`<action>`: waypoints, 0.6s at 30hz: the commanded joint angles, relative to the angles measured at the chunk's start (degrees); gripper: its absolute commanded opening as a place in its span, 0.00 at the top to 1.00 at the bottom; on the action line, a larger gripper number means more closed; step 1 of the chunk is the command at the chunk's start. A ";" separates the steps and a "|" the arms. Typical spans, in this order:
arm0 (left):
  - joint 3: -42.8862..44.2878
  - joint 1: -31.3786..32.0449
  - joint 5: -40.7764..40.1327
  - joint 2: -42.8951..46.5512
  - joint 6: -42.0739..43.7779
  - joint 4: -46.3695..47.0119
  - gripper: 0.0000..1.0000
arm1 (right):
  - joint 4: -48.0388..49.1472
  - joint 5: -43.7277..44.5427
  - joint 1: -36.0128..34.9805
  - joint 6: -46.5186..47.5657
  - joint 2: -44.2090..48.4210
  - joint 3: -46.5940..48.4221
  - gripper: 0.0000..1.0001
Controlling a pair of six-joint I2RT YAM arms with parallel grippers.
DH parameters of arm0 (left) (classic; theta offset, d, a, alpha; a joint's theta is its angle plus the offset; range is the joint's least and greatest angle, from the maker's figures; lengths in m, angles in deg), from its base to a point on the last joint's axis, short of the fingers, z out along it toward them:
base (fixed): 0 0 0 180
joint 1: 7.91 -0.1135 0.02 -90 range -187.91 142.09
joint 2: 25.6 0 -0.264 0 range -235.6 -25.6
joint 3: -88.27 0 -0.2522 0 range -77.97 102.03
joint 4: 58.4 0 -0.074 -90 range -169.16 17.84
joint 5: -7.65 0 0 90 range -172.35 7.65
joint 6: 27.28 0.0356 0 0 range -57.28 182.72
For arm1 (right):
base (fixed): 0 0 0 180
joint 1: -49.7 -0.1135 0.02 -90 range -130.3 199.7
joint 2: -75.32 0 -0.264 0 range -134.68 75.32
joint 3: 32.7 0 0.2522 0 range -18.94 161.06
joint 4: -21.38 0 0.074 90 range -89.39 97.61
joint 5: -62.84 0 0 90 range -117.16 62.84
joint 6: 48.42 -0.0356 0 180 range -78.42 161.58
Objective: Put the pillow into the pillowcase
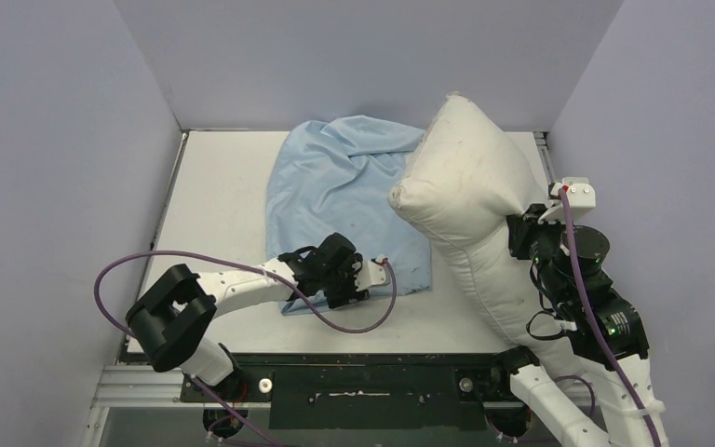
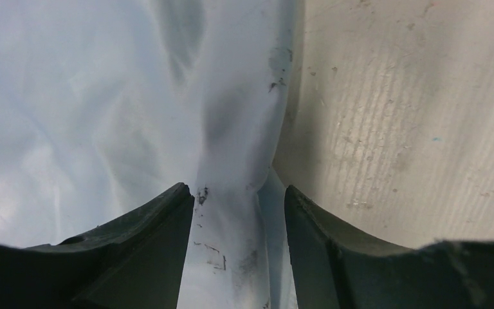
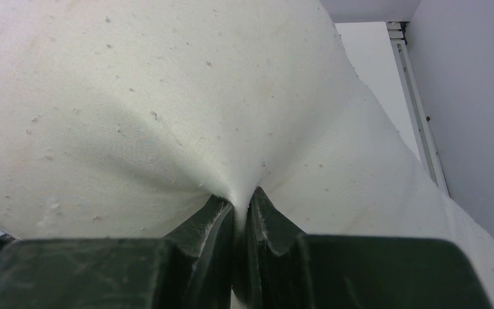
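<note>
The right fingers (image 3: 213, 217) are clamped together on a pinch of the pillow (image 1: 465, 205), the off-white cloth gathering into a tight pucker where they meet. That grip on the pillow's right flank holds it up off the desk (image 1: 214, 196). It stands tilted, one corner high toward the back wall, its left bulge hanging over the right edge of the pillowcase (image 1: 344, 177) and its lower end sagging toward the right arm's base. Holding it aloft this way looks meant to leave a free end that can be steered down into the sack.

The left fingers (image 2: 167, 235) are apart, straddling a raised fold at the middle of the pillowcase's near edge, with blue cloth to one side and bare desk to the other. The fold runs up between them, but the wrist view is too close to show whether either pad is pressing on it; I read them as not yet closed. The placement makes sense: this is the hem end nearest the arms, and a grip here would let the mouth be lifted and held wide.

The pillowcase itself lies flat and wrinkled in the middle of the desk, limp, with no opening visible. None of the pillow is inside it, so the insertion has yet to begin.
</note>
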 commanded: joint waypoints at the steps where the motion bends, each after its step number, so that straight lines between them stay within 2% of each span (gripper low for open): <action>1: 0.80 0.22 -2.63 -1.04 1.73 2.97 0.49 | 5.96 2.35 0.33 0.32 1.99 2.19 1.00; 3: 1.56 0.14 -1.82 -1.81 1.89 2.35 0.60 | 5.96 2.28 0.30 0.21 2.16 1.94 1.00; 6: 3.15 -0.68 -0.89 -1.88 -0.61 2.27 0.94 | 5.40 2.14 0.33 0.37 2.47 1.38 1.00; 7: 3.30 -1.19 -0.54 -1.28 -1.69 2.76 0.99 | 4.81 2.06 0.40 0.45 2.62 1.22 1.00; 12: 2.92 -6.44 1.76 4.28 -10.75 9.29 1.00 | -2.47 -0.63 0.29 0.90 2.01 0.95 1.00; 14: 2.27 -9.52 2.24 6.57 -14.80 12.72 1.00 | -5.86 -3.58 0.33 1.47 1.76 0.91 1.00; 18: 1.65 -11.82 3.08 8.97 -18.61 17.31 1.00 | -12.41 -12.00 0.42 1.30 0.44 2.81 1.00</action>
